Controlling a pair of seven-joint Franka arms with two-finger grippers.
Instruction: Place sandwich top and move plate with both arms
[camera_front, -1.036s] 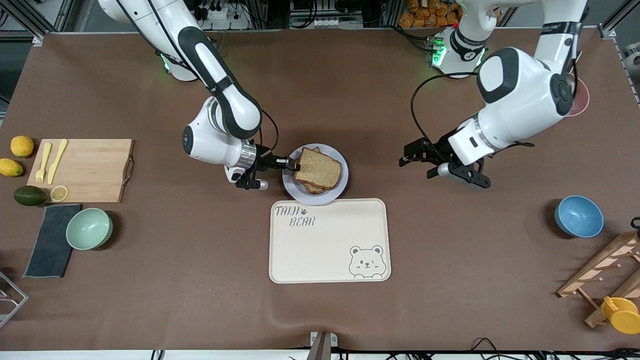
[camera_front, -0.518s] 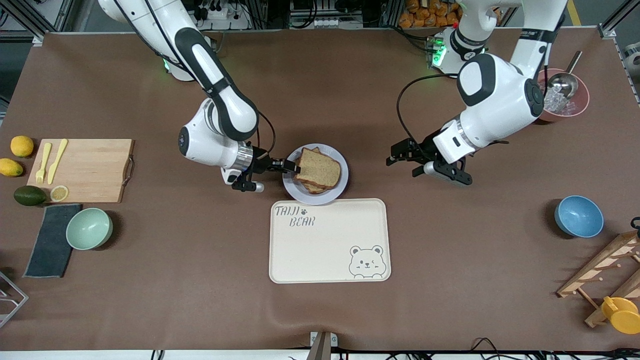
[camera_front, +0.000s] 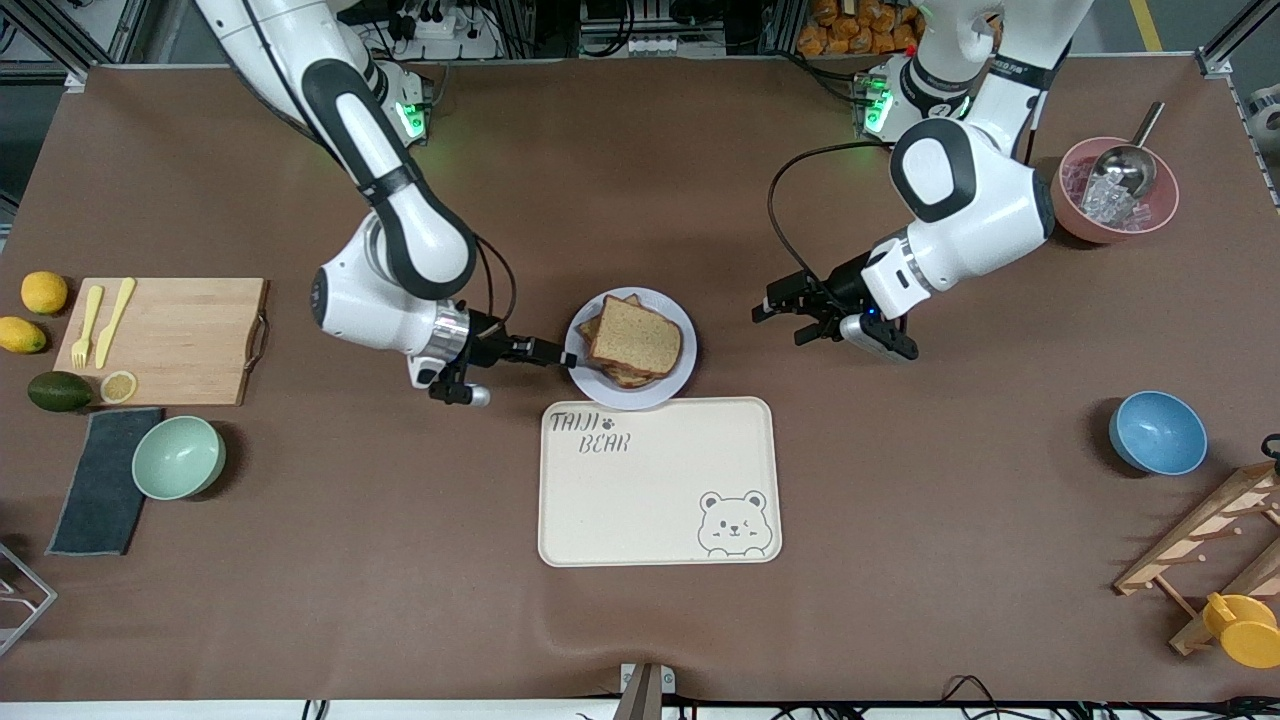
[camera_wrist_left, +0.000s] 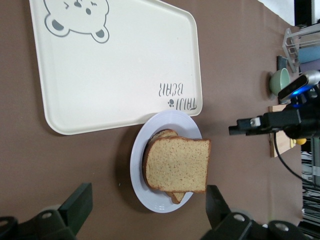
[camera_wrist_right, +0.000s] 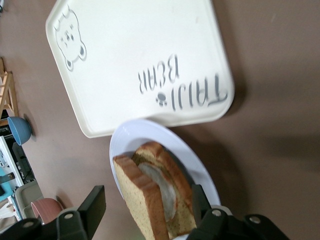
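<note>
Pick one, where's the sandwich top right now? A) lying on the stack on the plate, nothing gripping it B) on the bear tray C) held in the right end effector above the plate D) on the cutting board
A: the sandwich top lies on the stack on the plate, with the right end effector open at the plate's rim, off the bread.

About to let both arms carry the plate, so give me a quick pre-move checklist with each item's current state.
1. sandwich top lying on the stack: ok.
2. right gripper open, free of the bread, at the plate rim: ok.
3. left gripper open: ok.
4. left gripper at the plate rim: not ok, it is apart from it.
5. cream tray bare, beside the plate: ok.
</note>
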